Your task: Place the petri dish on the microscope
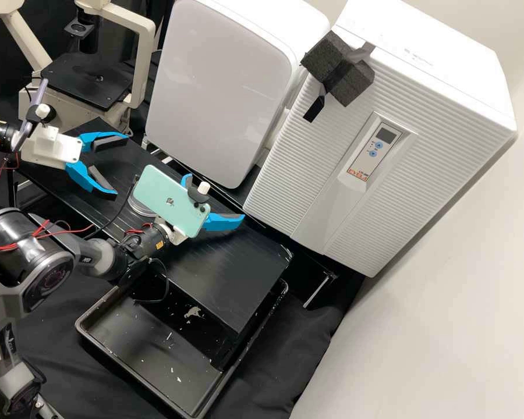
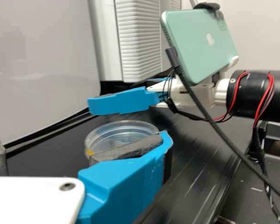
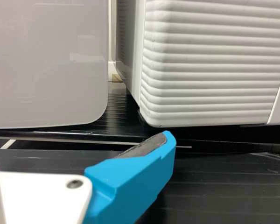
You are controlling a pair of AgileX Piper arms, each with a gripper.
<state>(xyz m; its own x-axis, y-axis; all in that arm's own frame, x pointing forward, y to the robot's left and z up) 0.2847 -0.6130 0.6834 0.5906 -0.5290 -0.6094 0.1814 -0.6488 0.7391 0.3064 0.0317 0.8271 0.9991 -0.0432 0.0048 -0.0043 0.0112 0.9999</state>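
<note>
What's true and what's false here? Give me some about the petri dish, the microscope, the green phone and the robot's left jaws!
1. The petri dish sits on the microscope. False: it sits on the black bench.
2. The petri dish is round and see-through. True.
3. The jaws of the left gripper are shut. False: they are wide apart.
4. The green phone is mounted on the right arm. True.
</note>
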